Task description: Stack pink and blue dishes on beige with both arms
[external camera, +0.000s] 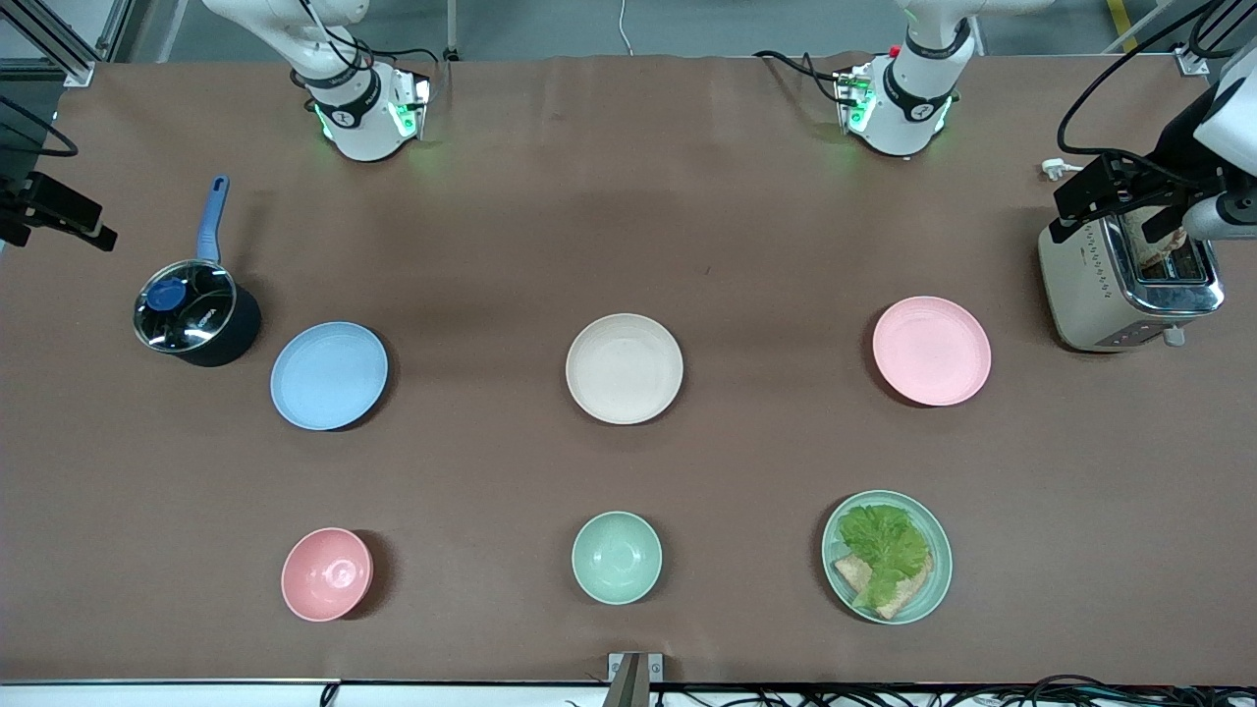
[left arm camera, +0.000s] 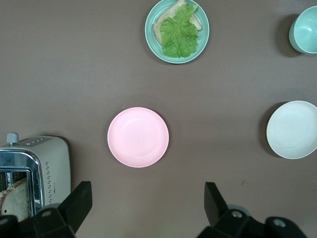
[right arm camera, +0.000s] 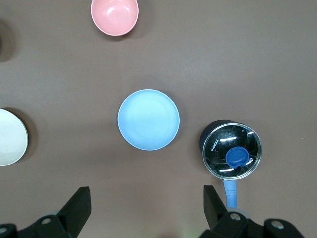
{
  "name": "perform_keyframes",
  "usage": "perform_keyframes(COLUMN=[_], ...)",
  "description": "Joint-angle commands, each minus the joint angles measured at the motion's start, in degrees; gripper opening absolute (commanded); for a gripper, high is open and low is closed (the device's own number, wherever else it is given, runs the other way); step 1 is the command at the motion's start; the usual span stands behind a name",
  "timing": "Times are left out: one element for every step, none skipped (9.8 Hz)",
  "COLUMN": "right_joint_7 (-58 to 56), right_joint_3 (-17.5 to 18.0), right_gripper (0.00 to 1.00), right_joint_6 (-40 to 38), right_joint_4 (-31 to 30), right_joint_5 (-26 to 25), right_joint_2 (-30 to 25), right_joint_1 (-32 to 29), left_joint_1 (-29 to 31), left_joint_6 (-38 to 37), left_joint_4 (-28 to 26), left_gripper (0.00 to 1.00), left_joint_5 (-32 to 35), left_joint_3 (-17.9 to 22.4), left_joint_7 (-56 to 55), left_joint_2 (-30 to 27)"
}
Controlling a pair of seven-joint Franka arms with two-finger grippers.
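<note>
From the front I see my hands only at the edges, but my wrist views show both hands released: the left hand (left arm camera: 146,201) hangs high over the pink plate (external camera: 931,351), the right hand (right arm camera: 147,203) high over the blue plate (external camera: 329,375). The beige plate (external camera: 624,368) sits mid-tabletop between them, all three well apart.

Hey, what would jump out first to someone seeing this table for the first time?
A row of three matching plates: the blue plate toward the right arm's end, the beige plate mid-table, the pink plate toward the left arm's end. Nearer the camera, a green plate holds lettuce. The left claw and right claw hang open above.
</note>
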Motion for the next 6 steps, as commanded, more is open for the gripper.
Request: perform_keyframes(right_joint_7=[-0.5,-0.9,-1.1,-1.1,-1.2,-2.1], right_joint_3=[0.2,0.2,0.2,0.2,0.2,0.3], right_gripper=[1.0,1.0,1.0,1.0,1.0,1.0], right_joint_6=[-0.3,-0.2,0.0,-0.1,0.1,-0.3], right_joint_4=[0.0,0.0,0.1,0.3,0.2,-0.5], right_joint_5=[-0.3,-0.7,-0.9,-1.3,-2.1,-1.4], right_joint_2=[-0.1,0.0,0.6,1.3,1.9,3.3], right_joint_1=[-0.5,-0.6,-0.7,-0.6,-0.6,-0.7], left_joint_1=[0.5,0.5,0.3,0.2,0.3,0.3], left_joint_6=[0.7,0.8,0.8,0.8,0.9,1.6], left_joint_4=[-2.4,-2.0,-1.9,-1.7,-1.7,-2.1], left_gripper=[1.0,1.0,1.0,1.0,1.0,1.0], left_joint_5=[-0.8,-0.4,-0.3,-0.3,-0.2,-0.3], left_joint_3=[-0.1,-0.1,0.0,0.0,0.3,0.6], left_joint_7=[1.1,1.1,0.7,0.1,1.0,0.3], left_joint_2=[-0.2,-0.1,0.0,0.8,1.1,1.1])
